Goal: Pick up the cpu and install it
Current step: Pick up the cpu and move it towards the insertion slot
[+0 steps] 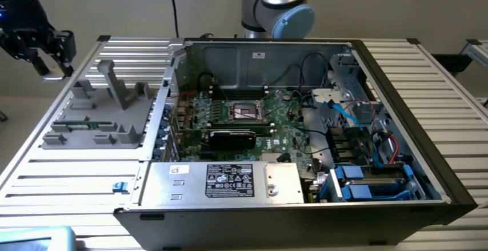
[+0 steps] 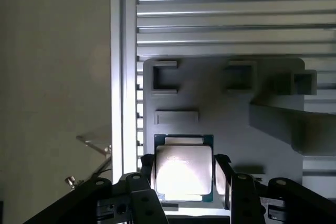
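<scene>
- I see the hand [image 1: 46,62] closed on the cpu [image 2: 184,170], fingers [image 2: 148,176] pressed against two opposite edges.
- Cpu is level, shiny top up, held above the grey fixture [image 2: 220,114] near the counter [image 1: 68,171] edge.
- Open computer case [image 1: 404,125] sits well apart, toward the exterior view's right, with its socket [image 1: 246,111] mid-board.
</scene>
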Tool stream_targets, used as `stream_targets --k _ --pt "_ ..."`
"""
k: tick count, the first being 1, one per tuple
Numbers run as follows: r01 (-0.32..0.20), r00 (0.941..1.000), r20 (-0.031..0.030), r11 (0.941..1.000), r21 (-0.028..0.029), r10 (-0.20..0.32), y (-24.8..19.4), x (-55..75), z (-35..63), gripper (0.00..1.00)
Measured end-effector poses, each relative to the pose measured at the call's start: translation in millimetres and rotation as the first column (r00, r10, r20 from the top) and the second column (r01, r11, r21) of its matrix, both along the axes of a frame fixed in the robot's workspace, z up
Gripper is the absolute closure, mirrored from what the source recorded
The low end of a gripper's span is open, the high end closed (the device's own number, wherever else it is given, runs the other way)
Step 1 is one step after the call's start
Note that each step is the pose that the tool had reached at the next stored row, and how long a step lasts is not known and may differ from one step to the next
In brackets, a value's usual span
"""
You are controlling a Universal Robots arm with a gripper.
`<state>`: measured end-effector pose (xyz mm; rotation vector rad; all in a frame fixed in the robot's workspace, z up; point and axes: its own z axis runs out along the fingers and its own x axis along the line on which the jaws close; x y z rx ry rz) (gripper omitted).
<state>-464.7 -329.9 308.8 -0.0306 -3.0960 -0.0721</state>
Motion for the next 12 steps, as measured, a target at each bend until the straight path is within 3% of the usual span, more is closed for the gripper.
stream_targets --k 5,12 --pt "0.0 1.0 -0.001 1.0 0.0 0.0 0.0 11.1 22.6 0.46" --pt "0.0 1.0 -0.0047 1.0 0.0001 0.0 0.0 36.8 53.8 0.46"
